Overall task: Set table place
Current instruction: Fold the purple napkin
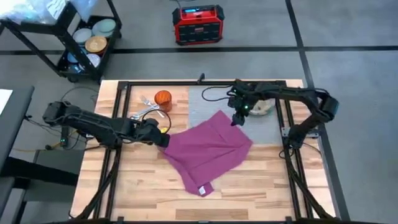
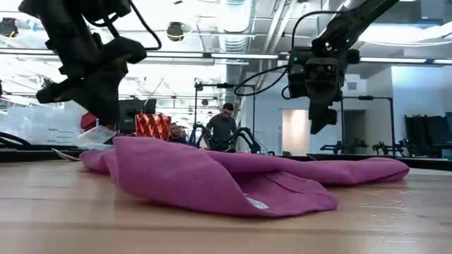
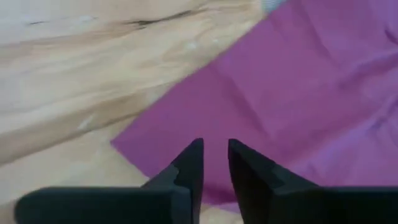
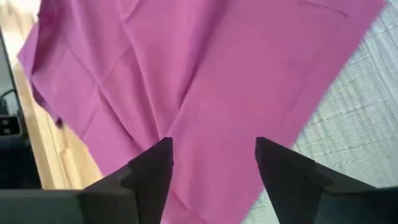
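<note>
Step in hand looks like laying out/folding the napkin (image 1: 208, 152), which lies rumpled half on the grey mat (image 1: 264, 127), half on the table (image 1: 149, 193). Right gripper (image 1: 236, 119) hangs just above the napkin's far corner, fingers spread wide, holding nothing. Left gripper (image 1: 163, 138) sits low at the near-left corner, fingers a narrow gap apart over the cloth edge, nothing pinched as far as I can tell. Cup (image 1: 163, 98) & cutlery (image 1: 146, 109) lie beyond the left fingers, plate (image 1: 262, 107) behind the right arm. Next prob: each gripper drops onto its corner & closes on one layer only.

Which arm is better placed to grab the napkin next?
Probably the right: its open gripper hangs directly over the magenta napkin's corner on the grey mat. The left gripper, nearly closed, sits at the opposite edge.
</note>
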You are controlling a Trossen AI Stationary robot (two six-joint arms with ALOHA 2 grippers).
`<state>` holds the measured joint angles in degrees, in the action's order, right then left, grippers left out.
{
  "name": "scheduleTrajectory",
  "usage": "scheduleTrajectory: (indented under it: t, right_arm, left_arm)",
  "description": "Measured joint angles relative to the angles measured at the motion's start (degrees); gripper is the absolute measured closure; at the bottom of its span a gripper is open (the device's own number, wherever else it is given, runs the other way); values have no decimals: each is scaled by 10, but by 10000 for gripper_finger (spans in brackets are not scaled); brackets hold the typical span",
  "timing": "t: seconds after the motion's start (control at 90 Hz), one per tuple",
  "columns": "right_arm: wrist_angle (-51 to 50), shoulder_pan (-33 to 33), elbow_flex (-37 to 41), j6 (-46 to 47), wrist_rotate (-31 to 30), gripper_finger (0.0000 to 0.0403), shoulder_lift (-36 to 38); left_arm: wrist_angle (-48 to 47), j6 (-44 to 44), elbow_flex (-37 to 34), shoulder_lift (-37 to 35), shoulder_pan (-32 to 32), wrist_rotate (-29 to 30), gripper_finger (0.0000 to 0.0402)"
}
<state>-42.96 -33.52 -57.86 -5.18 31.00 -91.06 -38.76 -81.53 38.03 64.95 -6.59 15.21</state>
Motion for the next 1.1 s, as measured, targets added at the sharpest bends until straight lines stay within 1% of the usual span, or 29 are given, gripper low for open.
scheduleTrajectory:
  t: [0.1, 0.233, 0.367, 0.556, 0.767, 0.867, 1.1]
  right_arm:
    - [25, -15, -9, -19, -4, 188, -22]
    - [50, -38, -40, -22, -11, 197, -55]
    - [49, -56, -79, -25, -10, 203, -78]
    - [42, -76, -118, -29, -10, 205, -84]
    - [45, -101, -127, -30, -10, 205, -84]
    - [44, -112, -127, -30, -10, 205, -85]
    - [55, -121, -127, -29, -10, 205, -85]
  left_arm:
    - [-14, -13, 0, 0, 10, -3, 323]
    - [-7, -19, 0, 9, 28, -27, 322]
    - [7, -15, 0, 20, 44, -58, 321]
    - [-29, -22, 0, 44, 53, -92, 322]
    - [-26, -26, 0, 91, 53, -120, 322]
    - [-23, -28, 0, 109, 53, -121, 322]
    - [-20, -37, 0, 121, 53, -121, 322]
